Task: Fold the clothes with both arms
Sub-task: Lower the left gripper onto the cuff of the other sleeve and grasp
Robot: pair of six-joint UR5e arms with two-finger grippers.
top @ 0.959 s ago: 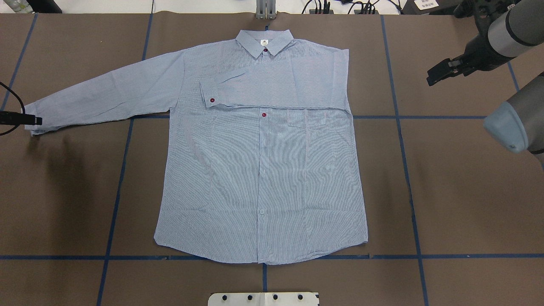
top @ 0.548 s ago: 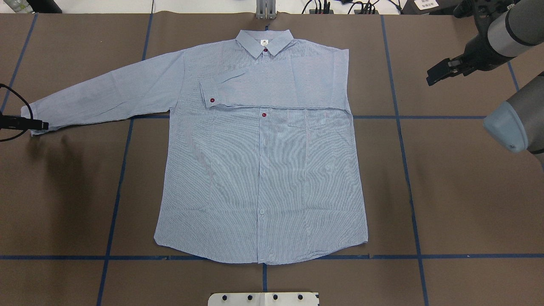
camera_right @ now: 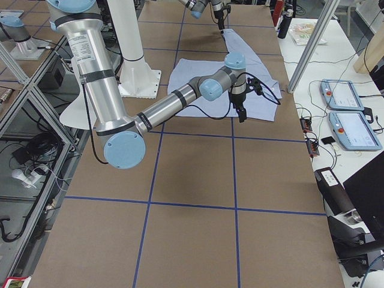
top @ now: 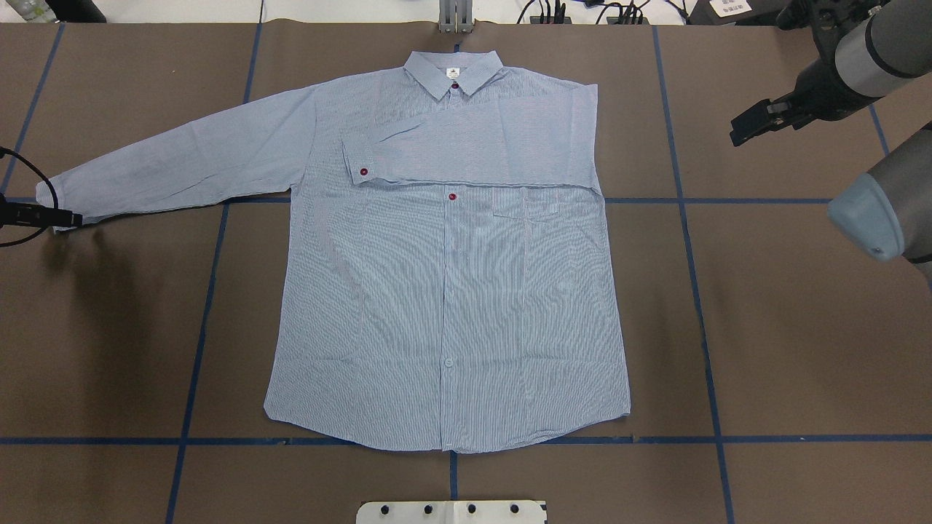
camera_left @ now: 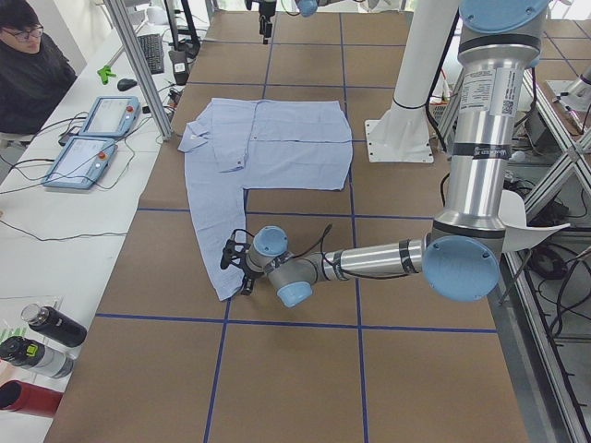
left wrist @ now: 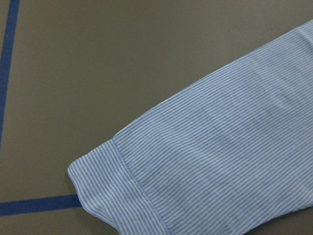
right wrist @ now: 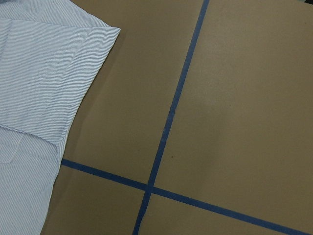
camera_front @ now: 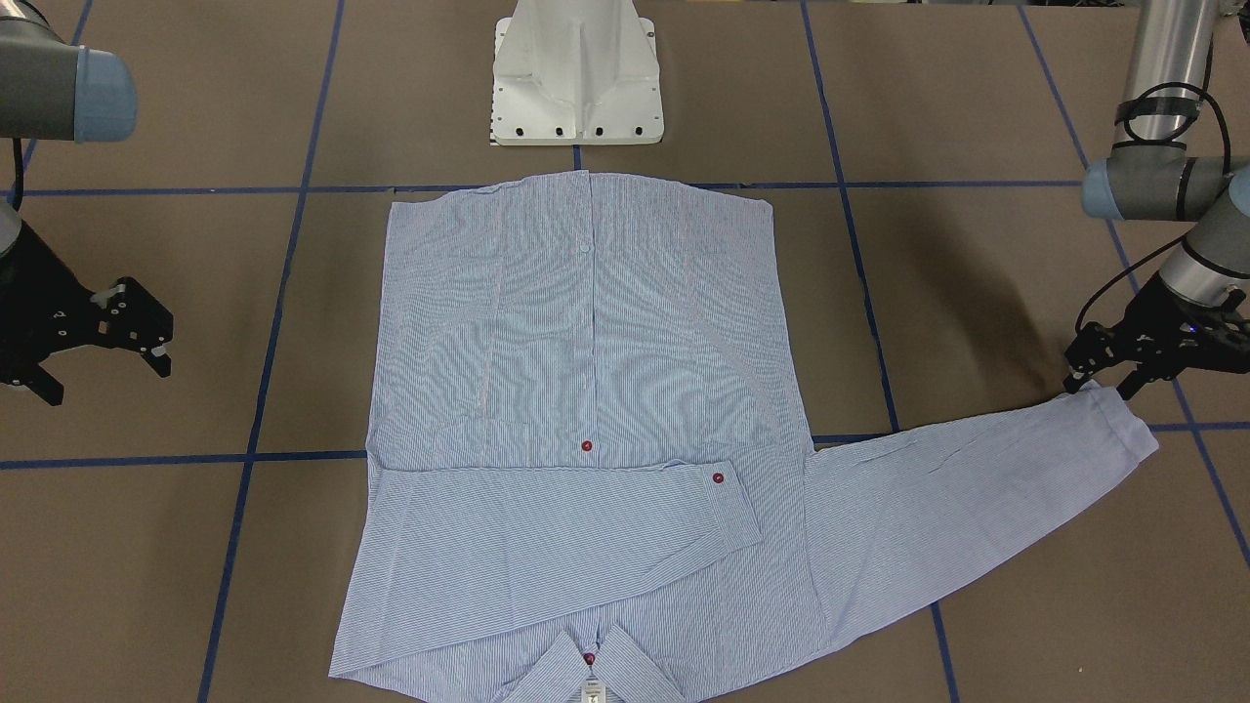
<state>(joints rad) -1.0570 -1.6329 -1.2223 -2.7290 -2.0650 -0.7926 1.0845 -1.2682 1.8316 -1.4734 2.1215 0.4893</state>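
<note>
left gripper (camera_front: 1102, 379), jaws spread, sits at the cuff (camera_front: 1123, 432) of the sleeve (camera_front: 957, 488) stretched toward the tabletop's (top: 764, 327) left end, while the shirt (top: 444, 291) lies mid-table, collar (top: 453, 71) to the far edge, hem toward the pedestal (camera_front: 576, 78), right gripper (camera_front: 104, 383) spread, well clear.

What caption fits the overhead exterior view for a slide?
Striped shirt lies flat, one sleeve folded across its chest; left gripper at the outstretched cuff, right gripper well apart.

We see a light blue-and-white striped button-up shirt (top: 444, 291) lying flat mid-tabletop, collar (top: 453, 71) toward the far edge. One sleeve (top: 466, 156) is folded across the chest, the other sleeve (top: 182, 164) stretches toward the left edge, beside the black left gripper (camera_front: 1102, 383), its fingers spread.
</note>
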